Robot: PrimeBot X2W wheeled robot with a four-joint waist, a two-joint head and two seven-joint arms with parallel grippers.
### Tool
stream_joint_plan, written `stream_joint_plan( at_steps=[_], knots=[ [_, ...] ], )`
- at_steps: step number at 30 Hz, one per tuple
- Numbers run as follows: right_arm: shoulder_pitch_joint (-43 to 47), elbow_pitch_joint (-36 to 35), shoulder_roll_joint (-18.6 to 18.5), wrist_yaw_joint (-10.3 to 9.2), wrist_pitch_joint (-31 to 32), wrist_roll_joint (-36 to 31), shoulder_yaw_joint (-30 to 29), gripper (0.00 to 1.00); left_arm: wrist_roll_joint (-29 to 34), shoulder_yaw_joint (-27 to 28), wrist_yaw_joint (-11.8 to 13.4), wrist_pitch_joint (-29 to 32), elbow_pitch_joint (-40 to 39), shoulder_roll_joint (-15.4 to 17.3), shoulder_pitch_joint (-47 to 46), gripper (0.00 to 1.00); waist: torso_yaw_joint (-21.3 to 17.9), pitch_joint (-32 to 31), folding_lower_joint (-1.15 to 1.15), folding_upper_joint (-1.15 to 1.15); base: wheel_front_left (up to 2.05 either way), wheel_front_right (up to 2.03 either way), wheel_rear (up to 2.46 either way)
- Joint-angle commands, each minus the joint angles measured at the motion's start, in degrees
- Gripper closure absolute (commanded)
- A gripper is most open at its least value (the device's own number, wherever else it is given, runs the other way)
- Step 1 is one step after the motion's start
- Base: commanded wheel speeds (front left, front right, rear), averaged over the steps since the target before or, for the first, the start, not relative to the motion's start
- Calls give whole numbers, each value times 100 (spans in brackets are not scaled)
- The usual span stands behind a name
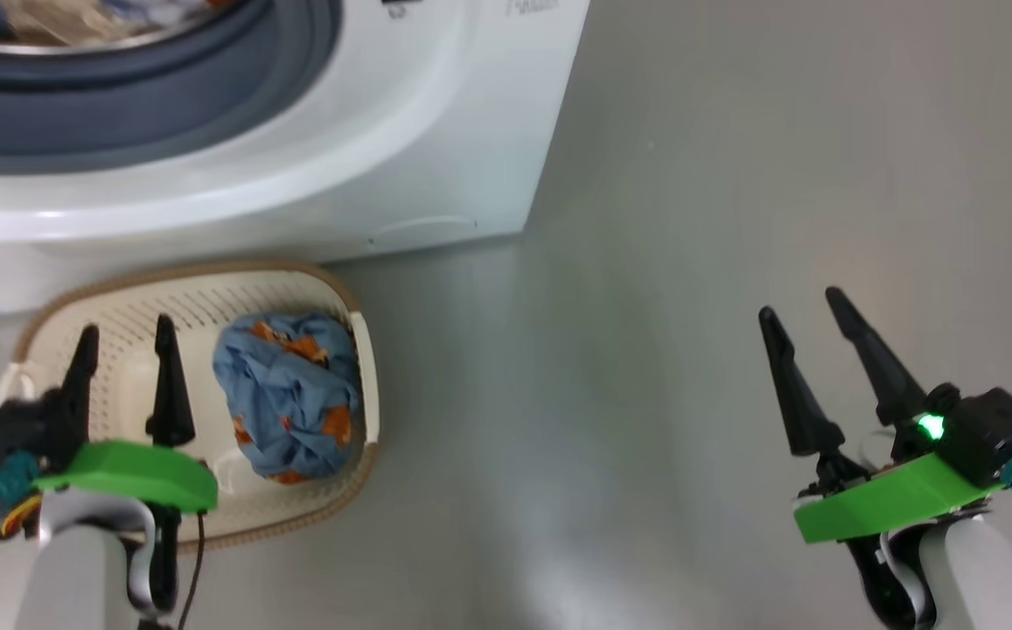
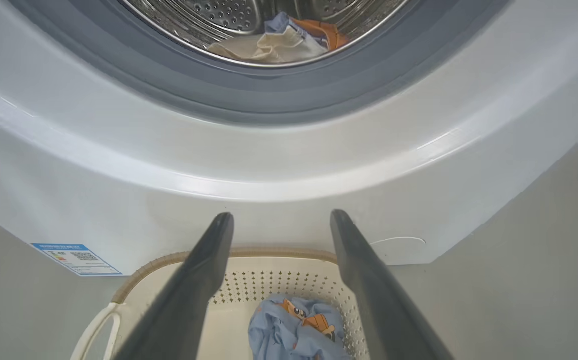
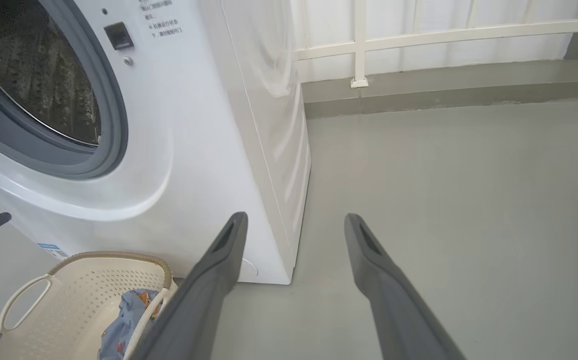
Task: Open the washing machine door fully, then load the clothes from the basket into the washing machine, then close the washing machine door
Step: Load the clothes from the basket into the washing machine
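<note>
The washing machine [image 1: 436, 131] stands at the upper left with its grey gasket [image 2: 289, 100] and drum mouth uncovered; its door is out of view. In the drum lies a cream garment [image 2: 264, 50] with a bit of blue and orange cloth [image 2: 318, 32] behind it. The cream basket [image 1: 208, 271] sits on the floor against the machine's front and holds a crumpled blue garment with orange prints [image 1: 291, 398]. My left gripper [image 1: 127, 325] hovers open and empty over the basket's left half, beside the garment. My right gripper [image 1: 800, 302] is open over bare floor, far right.
A blue label [image 2: 76, 259] and a round flap [image 1: 422, 229] mark the machine's low front. Grey floor [image 1: 733, 175] stretches to the machine's right. A white railing and low kerb [image 3: 418, 35] run along the back behind it.
</note>
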Motion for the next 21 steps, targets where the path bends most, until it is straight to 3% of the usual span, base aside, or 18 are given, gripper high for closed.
stream_joint_plan(
  at_steps=[1,12,21],
  knots=[
    [-50,-167,-28,16,-27,19,89,0,57,155,-14,-36,-32,169,-90,0,-98,480,0,0,0,0,0],
    [-307,-297,35,16,-27,-33,11,0,-214,174,-207,72,1978,408,-1219,0,-236,1367,0,0,0,0,0],
    [-438,-404,52,16,-27,-63,-45,0,-399,66,-325,27,3117,517,-2015,0,-228,1903,0,0,0,0,0]
  ],
)
